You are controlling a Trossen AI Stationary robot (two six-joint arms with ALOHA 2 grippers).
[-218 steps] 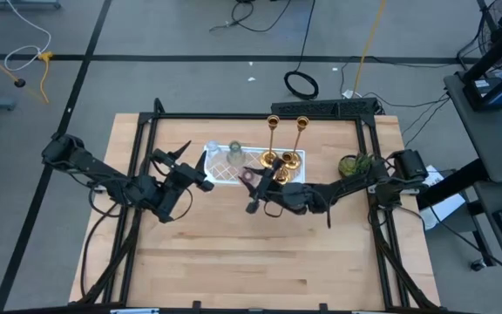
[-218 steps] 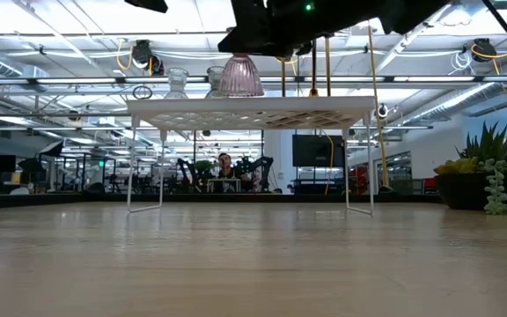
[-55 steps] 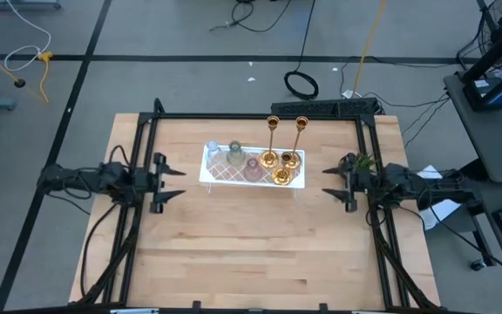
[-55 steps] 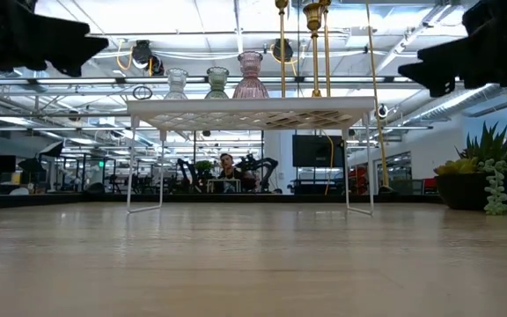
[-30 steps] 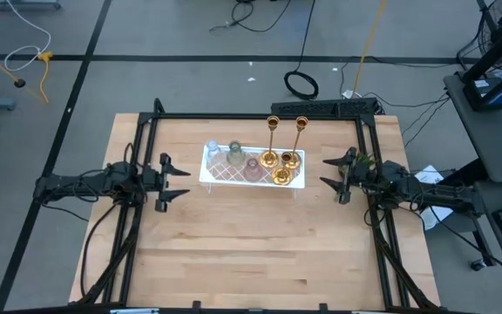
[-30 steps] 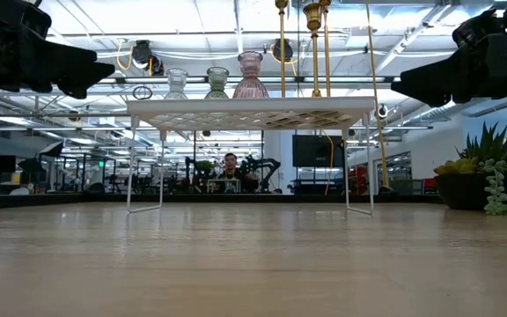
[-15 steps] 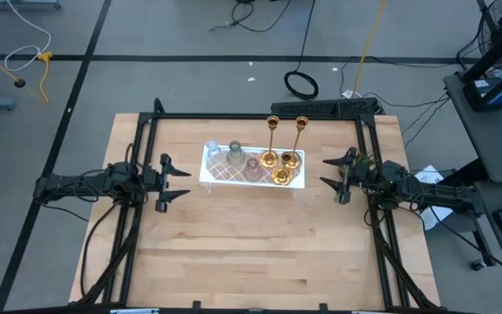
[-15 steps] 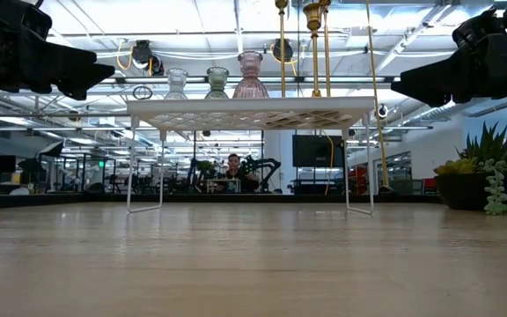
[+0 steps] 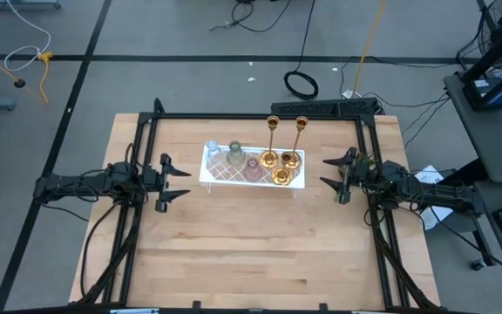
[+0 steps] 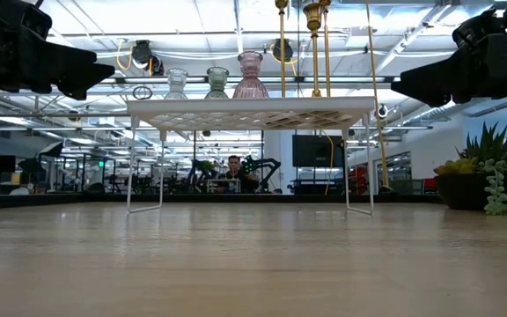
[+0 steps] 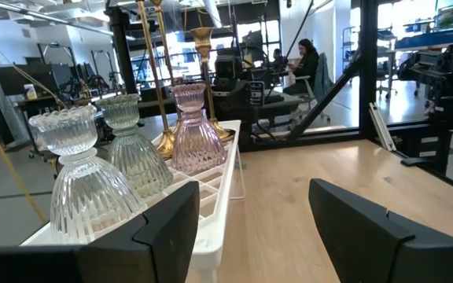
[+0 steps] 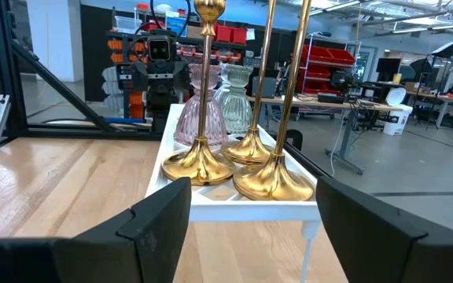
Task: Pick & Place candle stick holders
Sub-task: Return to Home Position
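Left gripper (image 9: pixel 182 182) and right gripper (image 9: pixel 324 172) flanked the shelf (image 9: pixel 206 166), fingers part open, empty; tall brass holders (image 9: pixel 269 159) looked tippy, I'd grab stems low.

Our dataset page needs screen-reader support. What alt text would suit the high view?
Overhead: a white shelf on a wooden table holds three glass holders and several brass holders. The left gripper and right gripper, both open and empty, flank it at the table's sides.

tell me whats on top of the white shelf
On the white shelf: clear holder, green holder, pink holder and three brass holders. The lattice around their bases is visible.
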